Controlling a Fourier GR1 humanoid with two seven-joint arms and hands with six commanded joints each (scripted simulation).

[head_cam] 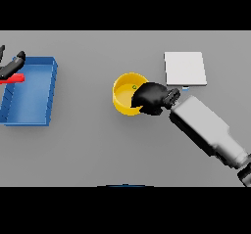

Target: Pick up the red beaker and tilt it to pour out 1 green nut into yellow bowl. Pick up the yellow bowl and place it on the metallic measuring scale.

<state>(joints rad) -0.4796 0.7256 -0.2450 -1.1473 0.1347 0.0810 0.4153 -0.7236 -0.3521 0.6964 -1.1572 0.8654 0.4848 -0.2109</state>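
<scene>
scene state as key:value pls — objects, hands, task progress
yellow bowl: on the grey table, centre, not on the scale
green nut: inside the bowl
right hand: at the bowl's right rim, fingers curled round it
metallic measuring scale: right of the bowl, nothing on it
blue bin: far left
red beaker: at the bin's left edge, under the left hand
left hand: far left, at the beaker; grip unclear
progress: nut poured; bowl not yet placed

One head view looks steeply down on the grey table (98, 150) from fairly near
</scene>
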